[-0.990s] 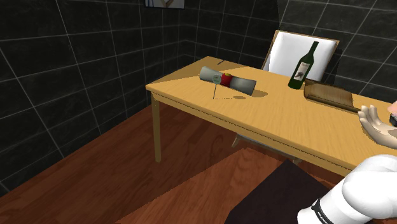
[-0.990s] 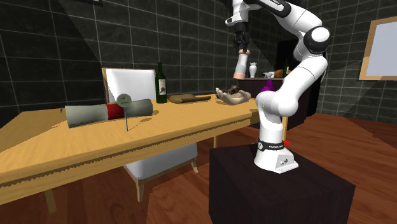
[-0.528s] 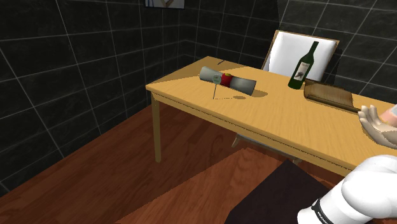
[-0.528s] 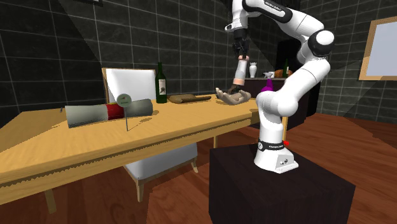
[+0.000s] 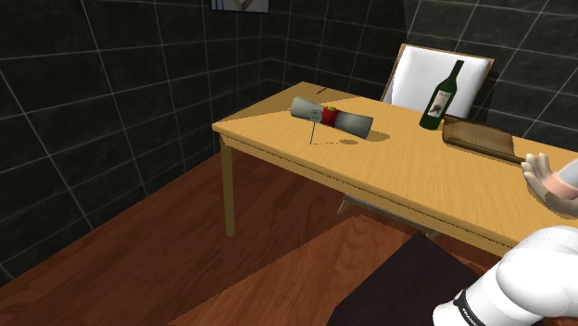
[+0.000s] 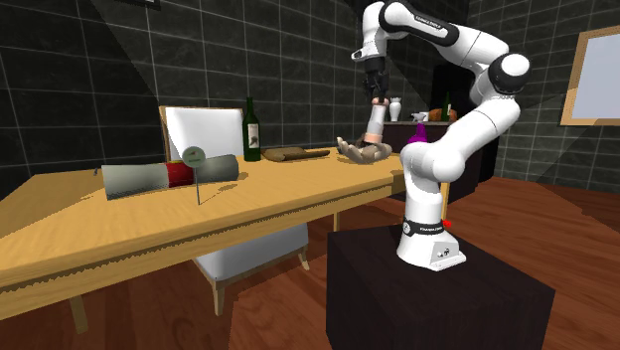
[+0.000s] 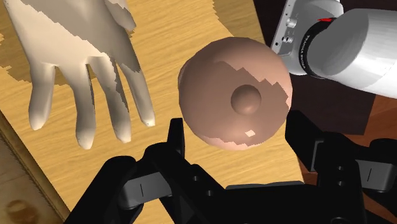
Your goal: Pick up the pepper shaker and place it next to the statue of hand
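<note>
Shoulder view: a pale, open-palmed hand statue [image 5: 540, 173] lies at the end of the light wooden worktop [image 5: 408, 176] nearest the robot's stand. A dark green wine bottle [image 5: 442, 96] stands well apart from it, by the far edge.

Second exterior view: the white arm reaches over that same end of the worktop. Its black two-finger gripper [image 6: 377, 97] points down and is clamped on the top of a tall, white pepper shaker [image 6: 374, 123] with pinkish ends. The shaker hangs upright, its base low by the statue's near side, towards the robot's stand. Whether the base touches the worktop cannot be told.

Wrist view: the gripper's fingers [image 7: 175, 137] clasp the shaker's rounded, knobbed top on either side, and the statue's fingertips lie just beside it.

The placement looks nearly complete, but the margin is thin. If the base comes down on the statue's outstretched fingers, the shaker would likely tip once freed. Letting go while the base is above the wood could make so tall a piece topple and roll towards the end edge.
</note>
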You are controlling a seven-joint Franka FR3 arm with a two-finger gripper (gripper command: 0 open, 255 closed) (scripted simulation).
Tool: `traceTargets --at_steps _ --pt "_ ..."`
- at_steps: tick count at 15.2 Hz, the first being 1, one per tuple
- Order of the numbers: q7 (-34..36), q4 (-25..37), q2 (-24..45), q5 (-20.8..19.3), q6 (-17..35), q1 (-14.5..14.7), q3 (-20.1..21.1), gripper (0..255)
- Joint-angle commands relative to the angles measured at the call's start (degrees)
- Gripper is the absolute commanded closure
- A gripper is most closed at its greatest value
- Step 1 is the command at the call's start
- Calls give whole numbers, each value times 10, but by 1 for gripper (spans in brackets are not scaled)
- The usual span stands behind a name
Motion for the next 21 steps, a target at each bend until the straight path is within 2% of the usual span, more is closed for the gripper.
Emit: traceTargets --at_steps 1,19,21 --pt "4 -21 -10 -3 12 -2 -4 255" --pt "31 -200 -97 -44 105 -27 -44 255" --pt "32 -200 -97 -44 105 -27 -44 255"
